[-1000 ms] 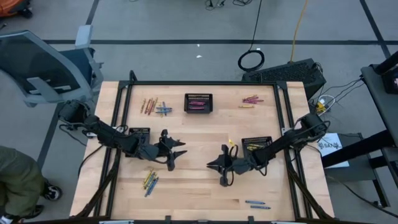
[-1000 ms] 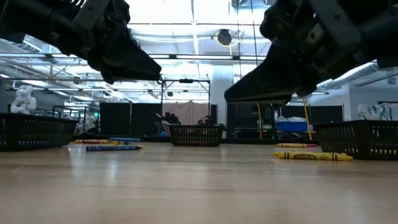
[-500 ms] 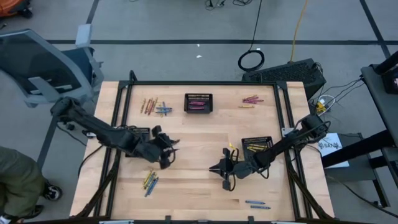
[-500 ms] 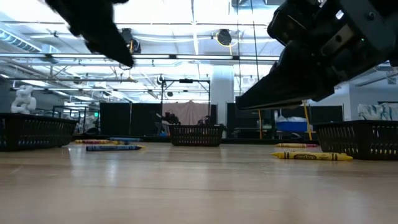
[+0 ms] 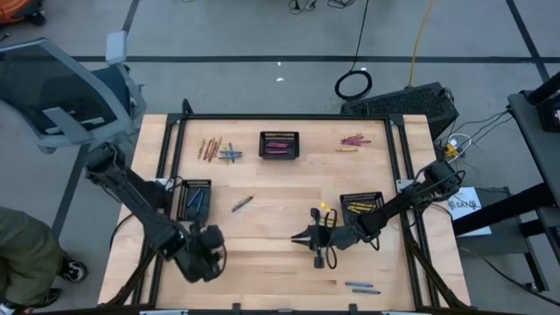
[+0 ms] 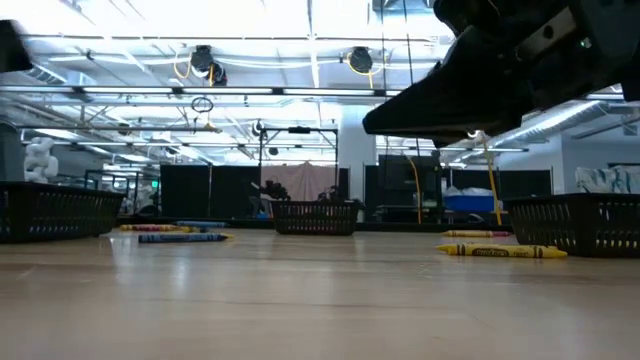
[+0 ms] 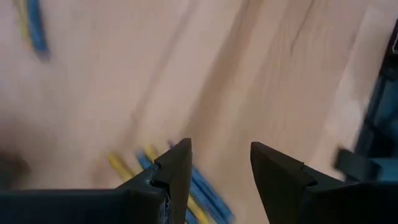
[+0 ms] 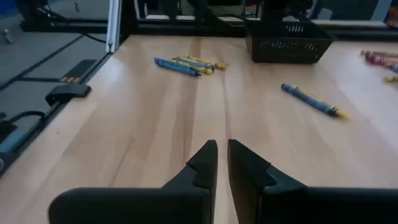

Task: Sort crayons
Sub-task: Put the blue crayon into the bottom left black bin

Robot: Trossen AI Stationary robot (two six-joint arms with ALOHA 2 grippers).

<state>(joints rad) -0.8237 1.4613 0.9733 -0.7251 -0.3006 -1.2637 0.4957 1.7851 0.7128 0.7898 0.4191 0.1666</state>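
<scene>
**Crayons scattered in small groups, both claws empty**

In the high view the crayons lie in several clusters on the wooden counter (image 5: 280, 262): a mixed bunch (image 5: 219, 150) at upper left, a pink and yellow group (image 5: 352, 141) at upper right, a blue pair (image 5: 361, 286) at the bottom right, and a blue and yellow pair near the middle. Three black mesh baskets sit on the counter: one (image 5: 278, 145) at top centre holding pink sticks, one (image 5: 361, 204) at right holding yellow, one (image 5: 194, 199) at left.

The left claw (image 7: 216, 169) hangs at the lower left of the high view with its fingers parted and nothing between them; its wrist view shows blue and yellow crayons (image 7: 186, 186) just beneath. The right claw (image 8: 222, 163) hovers near the counter's centre, fingers nearly closed with only a thin gap, holding nothing.

The crayons are thin, paper-wrapped sticks in blue, yellow and pink. They are likely light, stiff but snappable, and prone to rolling. A gentle pinch across the middle of one stick, fingers straddling its length, looks safest; neighbours lying against each other may be dragged along.
</scene>
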